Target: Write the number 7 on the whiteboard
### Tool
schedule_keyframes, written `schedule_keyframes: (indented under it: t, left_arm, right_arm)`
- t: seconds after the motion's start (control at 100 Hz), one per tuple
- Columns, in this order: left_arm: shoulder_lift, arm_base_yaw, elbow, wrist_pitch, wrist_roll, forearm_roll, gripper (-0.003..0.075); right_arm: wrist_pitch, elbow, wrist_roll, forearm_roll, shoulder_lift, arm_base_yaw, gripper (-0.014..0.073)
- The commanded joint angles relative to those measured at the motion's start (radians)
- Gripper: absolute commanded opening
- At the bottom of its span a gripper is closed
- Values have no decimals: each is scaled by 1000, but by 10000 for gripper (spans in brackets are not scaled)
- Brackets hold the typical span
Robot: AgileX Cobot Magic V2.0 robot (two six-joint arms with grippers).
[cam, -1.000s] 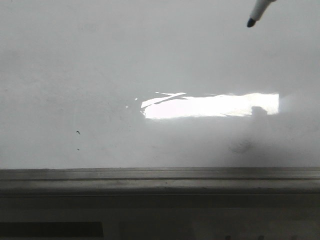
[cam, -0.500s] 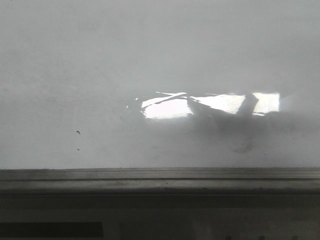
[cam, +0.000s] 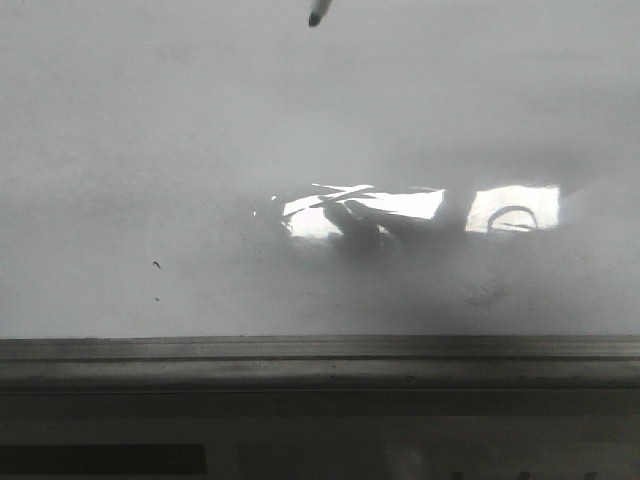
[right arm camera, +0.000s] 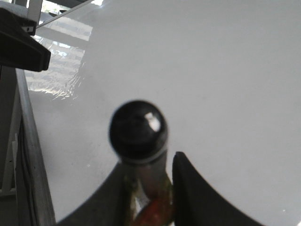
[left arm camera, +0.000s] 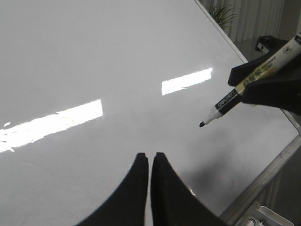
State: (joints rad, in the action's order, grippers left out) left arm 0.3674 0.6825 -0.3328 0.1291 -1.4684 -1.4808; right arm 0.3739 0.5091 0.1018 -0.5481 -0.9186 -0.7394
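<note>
The whiteboard (cam: 200, 150) fills nearly the whole front view, glossy and blank apart from two tiny specks (cam: 156, 265) near its lower left and a faint smudge (cam: 485, 293) toward the lower right. A bright glare (cam: 400, 205) lies across its middle, broken by dark reflections. The board's grey frame edge (cam: 320, 350) runs along the bottom. No number 7 shows anywhere on the board.

The right gripper (left arm camera: 261, 80) has its fingers (right arm camera: 188, 188) clamped on a marker (left arm camera: 249, 77), holding it by the barrel with the uncapped black tip (left arm camera: 202, 125) pointing down toward the board; whether the tip touches the surface cannot be told. In the front view only that tip (cam: 316, 17) shows, at the board's top edge, above the glare.

The left gripper (left arm camera: 149, 160) hangs over the board, nearer the frame edge than the marker tip, its fingers (left arm camera: 136, 188) pressed almost together with only a sliver between them and nothing held.
</note>
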Motion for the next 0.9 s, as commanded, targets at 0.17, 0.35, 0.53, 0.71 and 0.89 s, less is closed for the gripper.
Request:
schedule_keyframes:
  t: [0.17,0.35,0.53,0.71,0.89]
  left_arm:
    - [6,5,-26,-6,11,-17,-20]
    - [6,5,-26,-6,11,-17,-20]
    - [6,5,-26,-6,11,-17,-20]
    - [6,5,-26,-6,11,-17,-20]
    - [6,5,-26,0,11,-17,-20]
  right_arm:
    - [80,28,-84,5,-58,-1,-43]
    - [80,28,-84,5,-68,24,-43]
    - [84,28,-84,7,-69,65,-43]
    - [84,30,-84,23,-82,83,-43]
    - [80,30,-84,25,-114,83,-43]
